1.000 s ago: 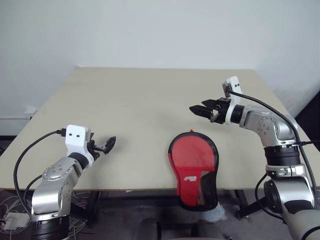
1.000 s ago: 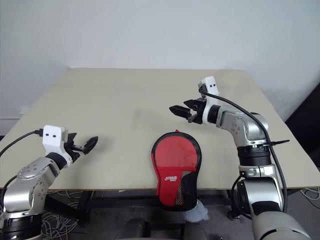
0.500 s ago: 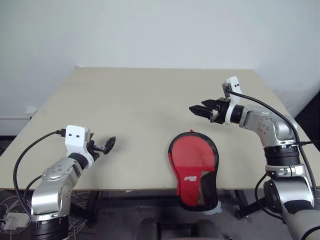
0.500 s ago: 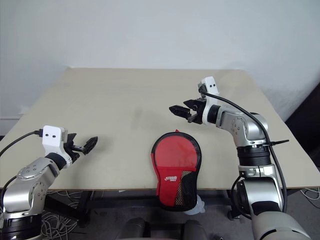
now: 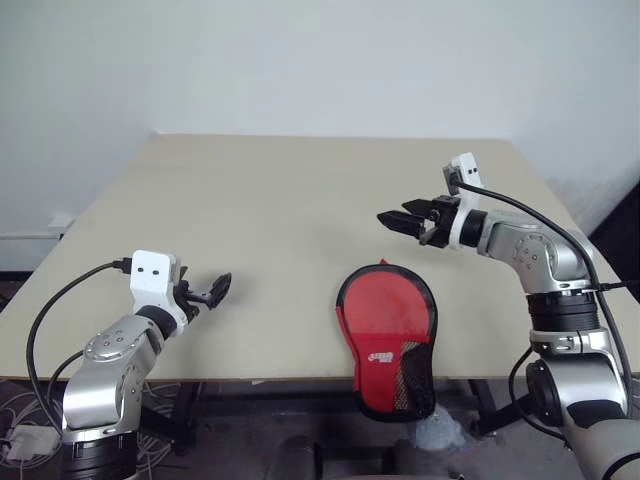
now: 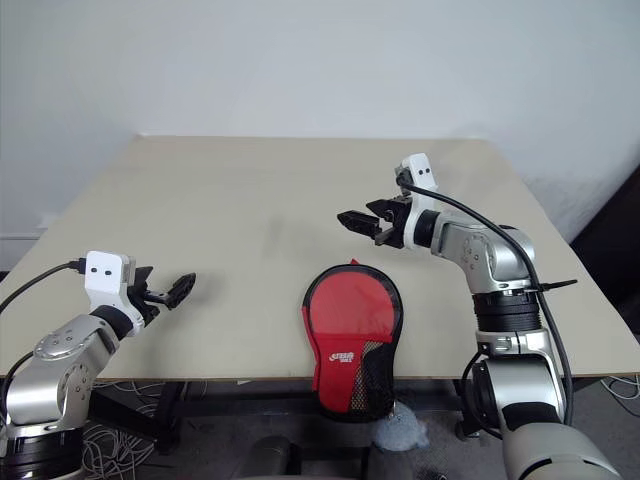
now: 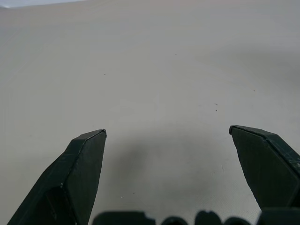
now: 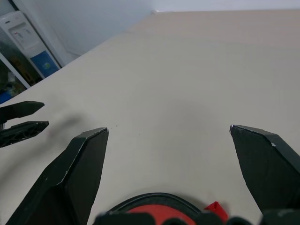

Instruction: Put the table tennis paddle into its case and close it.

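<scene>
The case [image 5: 388, 338] lies red side up at the table's [image 5: 260, 210] near edge, its mesh end hanging over, just below and short of the right gripper [image 5: 408, 220], whose jaws are spread and empty. The left gripper [image 5: 212, 291], jaws also spread, hovers well apart from it. The paddle is probably already inside, so both seem to stand clear.

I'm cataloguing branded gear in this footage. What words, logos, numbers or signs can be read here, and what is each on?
White logo on the red side of the case, near its narrow end: printed lettering, too small and blurred to read.
Appliance standing on the floor beyond the table, seen in the right wrist view: blue front panel, no legible text.
Nothing else carries any writing.
</scene>
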`<state>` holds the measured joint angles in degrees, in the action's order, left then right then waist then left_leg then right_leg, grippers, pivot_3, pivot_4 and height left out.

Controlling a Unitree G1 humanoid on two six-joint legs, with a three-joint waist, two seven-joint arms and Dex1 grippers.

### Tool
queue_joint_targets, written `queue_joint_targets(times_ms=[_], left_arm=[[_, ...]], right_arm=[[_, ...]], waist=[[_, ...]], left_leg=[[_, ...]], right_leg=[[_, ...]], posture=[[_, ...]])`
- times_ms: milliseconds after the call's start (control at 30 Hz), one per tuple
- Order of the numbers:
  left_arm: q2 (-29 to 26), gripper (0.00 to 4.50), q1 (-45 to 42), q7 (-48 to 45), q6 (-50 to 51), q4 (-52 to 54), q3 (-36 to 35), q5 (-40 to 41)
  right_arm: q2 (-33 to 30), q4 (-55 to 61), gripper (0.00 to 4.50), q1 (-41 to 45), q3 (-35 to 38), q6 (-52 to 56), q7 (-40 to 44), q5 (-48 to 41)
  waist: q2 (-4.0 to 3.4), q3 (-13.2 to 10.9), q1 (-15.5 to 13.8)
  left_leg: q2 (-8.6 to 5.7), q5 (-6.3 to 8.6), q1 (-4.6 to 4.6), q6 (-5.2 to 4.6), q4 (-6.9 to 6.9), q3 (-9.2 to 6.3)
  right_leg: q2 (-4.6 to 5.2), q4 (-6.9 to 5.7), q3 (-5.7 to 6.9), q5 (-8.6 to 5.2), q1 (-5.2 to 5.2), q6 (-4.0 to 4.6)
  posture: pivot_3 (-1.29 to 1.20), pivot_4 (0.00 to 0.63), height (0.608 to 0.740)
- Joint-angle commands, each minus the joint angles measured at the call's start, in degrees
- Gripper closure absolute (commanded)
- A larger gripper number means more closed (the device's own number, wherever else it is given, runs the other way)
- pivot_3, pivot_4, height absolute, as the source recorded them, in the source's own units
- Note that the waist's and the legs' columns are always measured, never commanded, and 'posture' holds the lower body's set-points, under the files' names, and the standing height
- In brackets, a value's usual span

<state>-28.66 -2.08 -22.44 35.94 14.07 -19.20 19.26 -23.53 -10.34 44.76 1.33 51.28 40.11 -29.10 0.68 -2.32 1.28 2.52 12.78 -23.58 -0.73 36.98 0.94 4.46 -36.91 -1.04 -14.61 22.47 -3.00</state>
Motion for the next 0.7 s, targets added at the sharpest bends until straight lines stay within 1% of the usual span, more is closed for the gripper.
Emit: queue_joint_targets(times_ms=[33, 700], left_arm=[[-1.0, 0.03, -1.4, -0.3, -0.3, 1.3, -1.1, 0.9], [-1.4, 0.03, -2.5, -1.3, -0.8, -0.1, -1.0, 0.6]], right_arm=[[-0.1, 2.1, 0.0, 0.9, 1.0, -0.5, -0.1, -0.3], [0.6, 2.8, 0.0, 0.6, 1.0, -0.6, -0.9, -0.5]], waist=[[0.0, 0.0, 0.0], [0.0, 0.0, 0.0]], left_leg=[[0.0, 0.0, 0.0, 0.0, 0.0, 0.0], [0.0, 0.0, 0.0, 0.0, 0.0, 0.0]], right_leg=[[0.0, 0.0, 0.0, 0.0, 0.0, 0.0], [0.0, 0.0, 0.0, 0.0, 0.0, 0.0]], posture=[[0.0, 0.0, 0.74], [0.0, 0.0, 0.74]])
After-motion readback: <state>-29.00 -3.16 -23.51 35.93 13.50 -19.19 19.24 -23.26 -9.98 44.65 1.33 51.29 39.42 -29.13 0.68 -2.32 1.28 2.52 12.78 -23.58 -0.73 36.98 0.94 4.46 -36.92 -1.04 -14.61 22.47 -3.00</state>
